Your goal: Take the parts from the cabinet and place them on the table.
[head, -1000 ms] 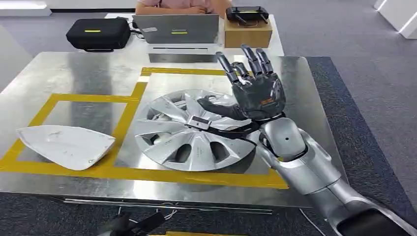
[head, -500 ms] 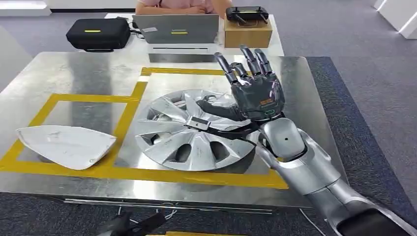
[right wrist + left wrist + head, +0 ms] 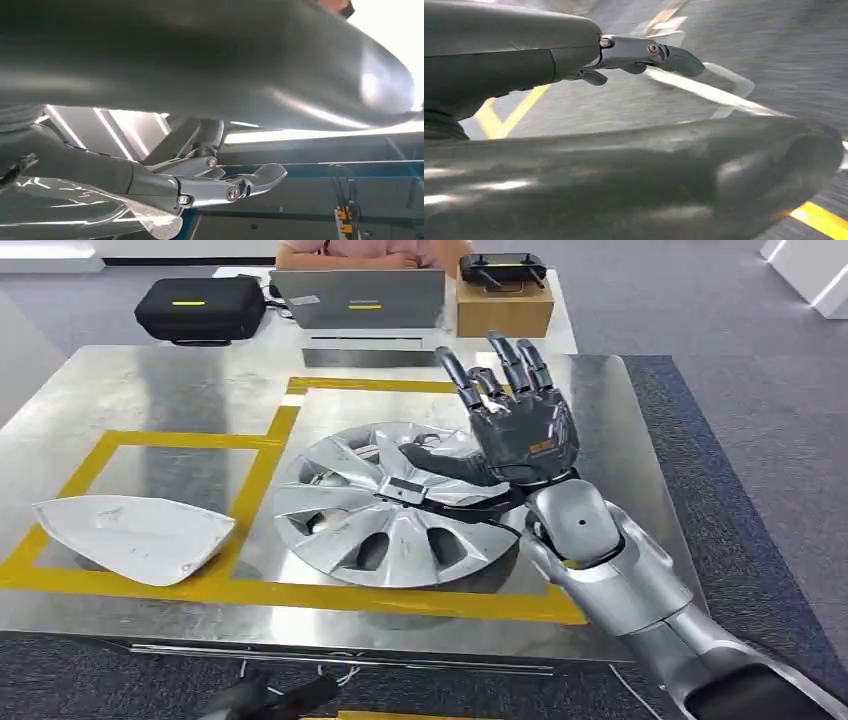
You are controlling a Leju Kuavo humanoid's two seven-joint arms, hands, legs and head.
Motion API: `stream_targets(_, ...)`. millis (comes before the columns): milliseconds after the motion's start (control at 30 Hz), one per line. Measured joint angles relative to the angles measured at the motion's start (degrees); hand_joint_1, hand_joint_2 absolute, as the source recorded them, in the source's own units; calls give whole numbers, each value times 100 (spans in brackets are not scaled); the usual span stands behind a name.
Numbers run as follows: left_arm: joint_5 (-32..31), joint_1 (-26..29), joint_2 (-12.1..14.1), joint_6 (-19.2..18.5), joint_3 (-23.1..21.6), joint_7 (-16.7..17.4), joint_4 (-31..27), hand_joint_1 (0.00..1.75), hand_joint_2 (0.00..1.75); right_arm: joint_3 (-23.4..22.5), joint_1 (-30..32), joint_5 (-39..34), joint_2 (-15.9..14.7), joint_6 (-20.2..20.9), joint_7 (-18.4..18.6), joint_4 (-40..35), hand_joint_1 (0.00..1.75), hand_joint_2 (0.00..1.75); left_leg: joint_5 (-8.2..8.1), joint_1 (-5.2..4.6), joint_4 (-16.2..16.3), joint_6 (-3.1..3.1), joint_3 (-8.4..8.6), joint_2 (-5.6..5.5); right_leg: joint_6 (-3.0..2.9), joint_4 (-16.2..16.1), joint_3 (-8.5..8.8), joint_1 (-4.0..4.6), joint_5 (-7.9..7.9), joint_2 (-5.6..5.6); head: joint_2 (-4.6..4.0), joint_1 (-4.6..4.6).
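Observation:
A silver wheel cover (image 3: 385,510) lies flat on the metal table (image 3: 170,380), inside the larger yellow-taped square. A white curved shell part (image 3: 130,535) lies in the smaller taped square at the left. My right hand (image 3: 515,420) is raised over the wheel cover's right rim with its fingers spread upward and its palm empty. Its thumb (image 3: 440,462) reaches out over the spokes; contact cannot be told. The right wrist view shows that thumb (image 3: 235,187) extended. My left hand (image 3: 644,52) hangs low over the floor, thumb out, holding nothing.
Behind the table stands a second table with a black case (image 3: 200,308), a laptop (image 3: 358,298) and a cardboard box (image 3: 503,306) carrying a black controller. A person sits behind the laptop. Grey carpet runs along the table's right side.
My right hand has shifted very slightly to the left above the wheel cover. The wheel cover and the white part have stayed put.

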Motion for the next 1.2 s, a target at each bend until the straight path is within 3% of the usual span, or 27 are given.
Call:
stream_targets(33, -55, -3, -18, -65, -79, -376, -7, 0, 0, 7, 0, -11, 0, -4, -15, 0, 0, 0, 0, 0, 0, 0, 0, 0, 0, 0, -1, -1, 0, 0, 0, 0)
stream_targets(100, -146, -12, -120, -111, -249, -722, -42, 0, 0, 17, 5, -15, -9, -2, -28, -9, 0, 0, 0, -1, 1, 0, 0, 0, 0, 0, 0, -1, 0, 0, 0, 0)
stream_targets(467, -256, -54, -352, -192, -1009, -1474, -179, 0, 0, -151, 414, -179, -251, 83, 64, -492, 0, 0, -5, -3, 7, 6, 0, 1, 3, -2, 0, -3, 1, 2, 0, 0)
stream_targets(867, -262, -56, -389, -293, -1342, -1544, -188, 0, 0, -339, 767, -310, -383, 96, 98, -890, 0, 0, -6, -3, 7, 7, 0, 2, 3, -2, 0, -3, 1, 2, 0, 0)
stream_targets(1200, -280, -55, -389, -347, -1582, -1319, -188, 0, 0, -529, 1002, -372, -433, 98, 114, -1075, 0, 0, -9, -4, 7, 11, -1, 2, 4, -2, 1, -3, 1, 4, 0, 0)
